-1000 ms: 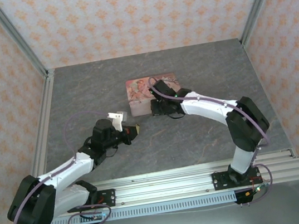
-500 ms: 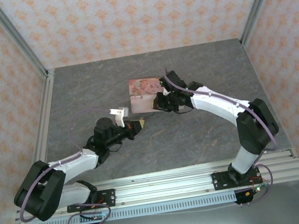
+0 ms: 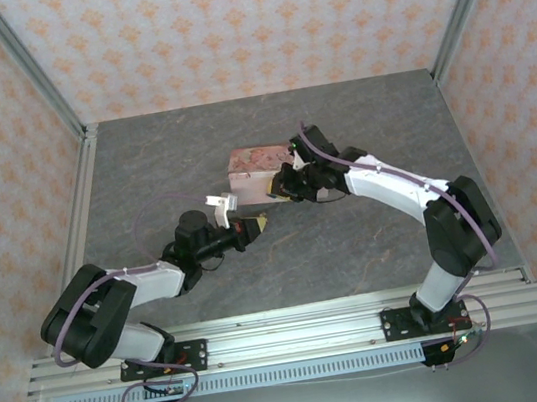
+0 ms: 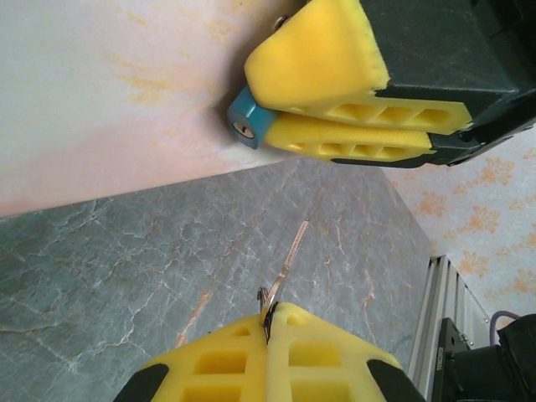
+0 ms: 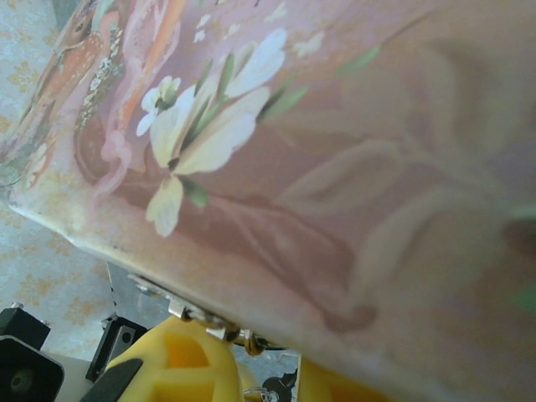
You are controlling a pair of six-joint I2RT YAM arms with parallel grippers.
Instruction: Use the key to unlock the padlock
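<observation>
In the left wrist view the small teal-blue padlock (image 4: 245,117) hangs against the pink tin's side (image 4: 109,100), its keyhole facing me. My right gripper (image 4: 276,113) is shut on it with yellow fingers (image 4: 335,50). My left gripper (image 4: 270,316) is shut on the key (image 4: 289,255). The thin blade points up toward the padlock, a short gap below it. From above, the left gripper (image 3: 255,226) sits just in front and left of the right gripper (image 3: 279,187), at the tilted tin (image 3: 251,163). In the right wrist view the tin (image 5: 335,167) is close, with its metal hasp (image 5: 205,322) above the right gripper (image 5: 268,377).
The grey marble-patterned table (image 3: 142,169) is boxed in by patterned walls and aluminium posts (image 3: 78,209). A slotted rail (image 3: 298,328) carrying both arm bases runs along the near edge.
My left gripper has reached forward and right with the key, closer to the tin. The right gripper has shifted the tin slightly left and tilted it.
</observation>
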